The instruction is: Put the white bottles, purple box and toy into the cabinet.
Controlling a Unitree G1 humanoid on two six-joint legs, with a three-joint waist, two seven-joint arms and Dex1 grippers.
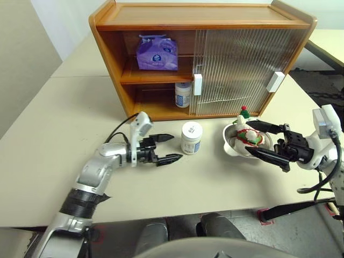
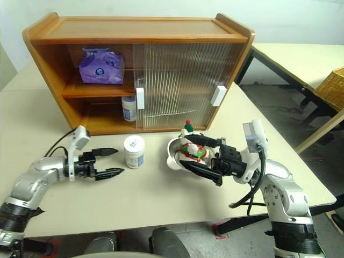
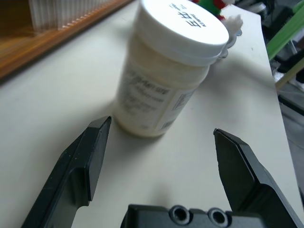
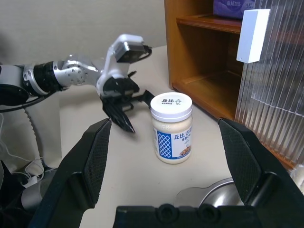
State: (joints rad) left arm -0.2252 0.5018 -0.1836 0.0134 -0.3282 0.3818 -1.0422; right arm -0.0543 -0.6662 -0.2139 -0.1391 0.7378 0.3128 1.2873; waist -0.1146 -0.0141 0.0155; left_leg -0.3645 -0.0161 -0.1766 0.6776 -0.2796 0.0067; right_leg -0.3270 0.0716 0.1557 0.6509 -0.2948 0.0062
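Now | white bottle [image 1: 191,137]: squat, wide lid (blue-marked label) | both jaws wide open, holding nothing

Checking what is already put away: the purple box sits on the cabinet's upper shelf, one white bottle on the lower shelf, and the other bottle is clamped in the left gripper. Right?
Not quite. The left gripper is open and beside the other white bottle, which stands free on the table, as the left wrist view shows. The purple box and shelved bottle are as you say.
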